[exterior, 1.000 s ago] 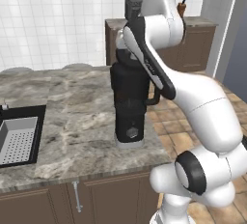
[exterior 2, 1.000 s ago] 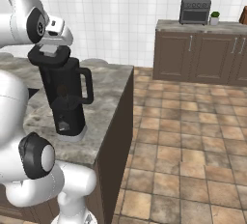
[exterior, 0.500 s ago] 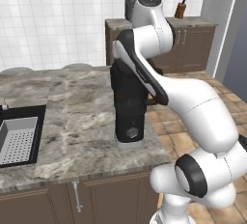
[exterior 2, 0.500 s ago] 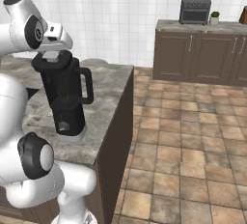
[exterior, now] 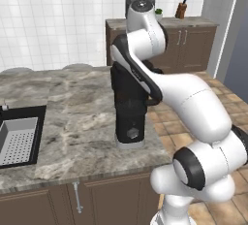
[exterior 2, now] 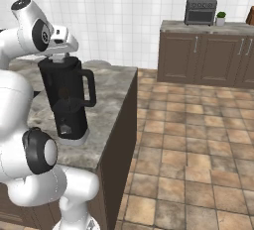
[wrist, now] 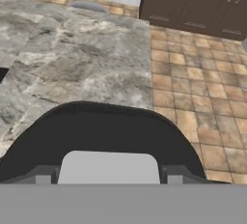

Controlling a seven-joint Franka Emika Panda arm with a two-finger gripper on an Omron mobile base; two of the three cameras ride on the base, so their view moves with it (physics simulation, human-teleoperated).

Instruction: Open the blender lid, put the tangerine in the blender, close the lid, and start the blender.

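The jaws [exterior 2: 60, 58] are being held directly over the top of the blender [exterior 2: 67, 97], with the blender lid [wrist: 101, 136] lying immediately beneath them and its light grey square cap [wrist: 109, 168] sitting between the two finger tips [wrist: 44, 175]. Whether the jaws are apart or clamped on the cap cannot be told, as the tips are being cut off at the frame edge. The lid is being shown flat on the jar. Below the jaws, the blender is standing upright on the marble worktop [exterior: 72, 117], near its edge, with the round knob [exterior: 132, 133] facing forward. No writing or brand mark is being shown legibly on any surface. A sink basin [exterior: 17, 139] is lying well away from the jaws.
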